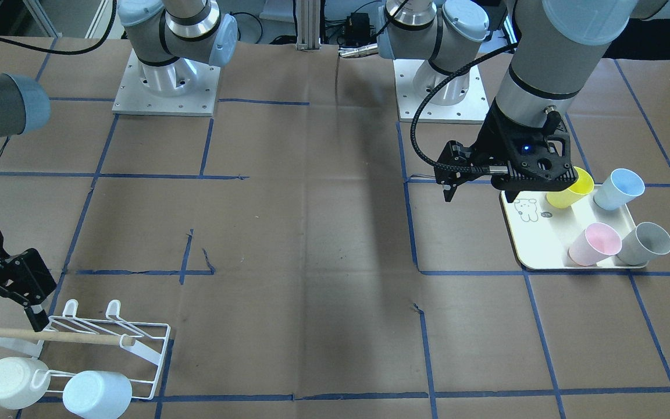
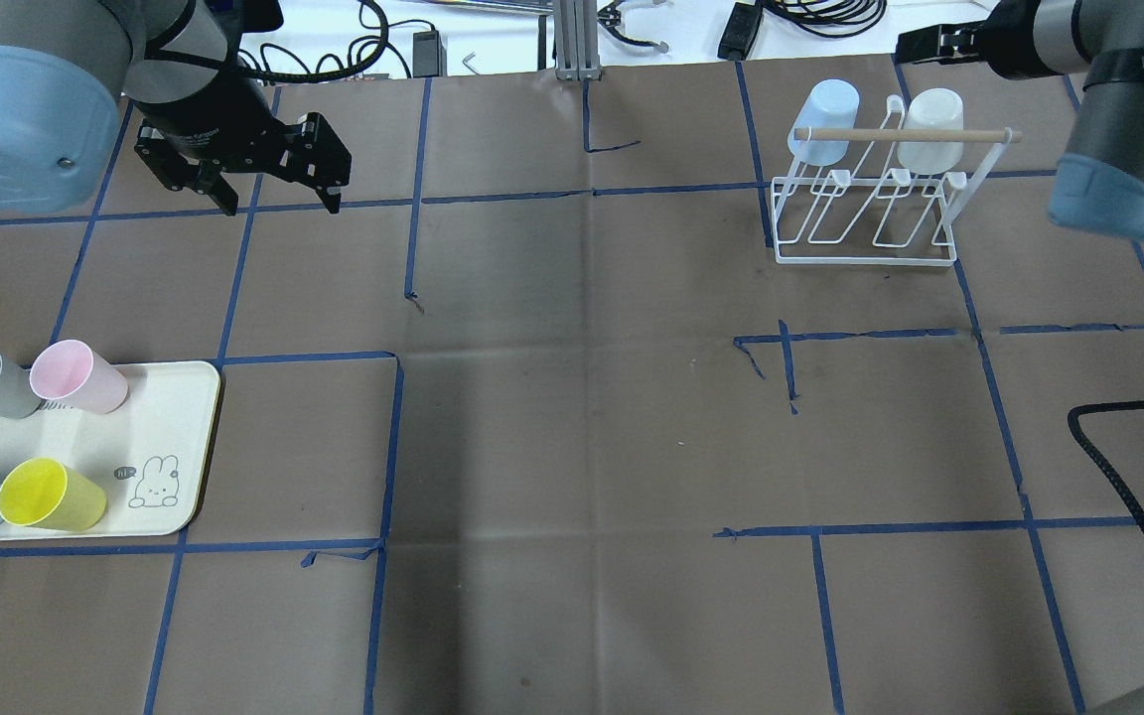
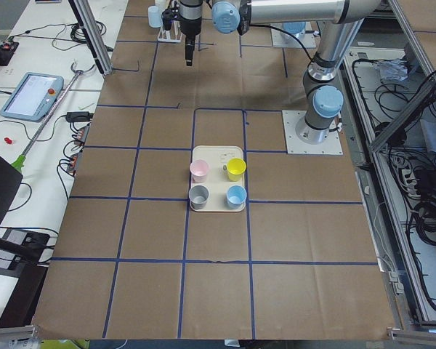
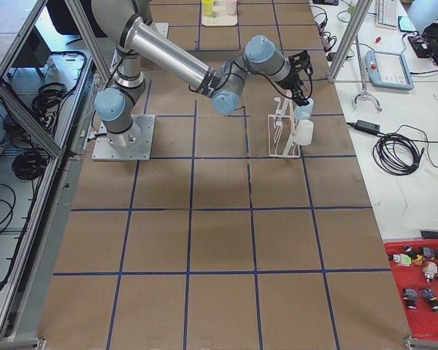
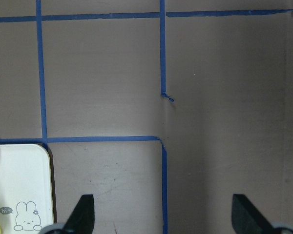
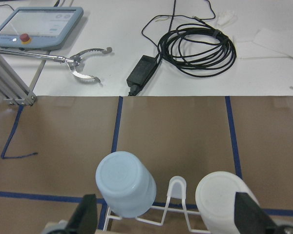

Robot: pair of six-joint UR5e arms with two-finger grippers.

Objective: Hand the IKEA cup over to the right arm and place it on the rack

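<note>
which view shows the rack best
Overhead exterior: the whole rack shows clearly. Front-facing has it in a corner; exterior right and left show it small; right wrist catches only its top; left wrist misses it.

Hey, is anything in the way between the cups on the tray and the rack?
Nothing visible does: only bare paper lies between the tray and the rack. A pale blue cup and a white cup fill its far row; the robot-side prongs are free.
</note>
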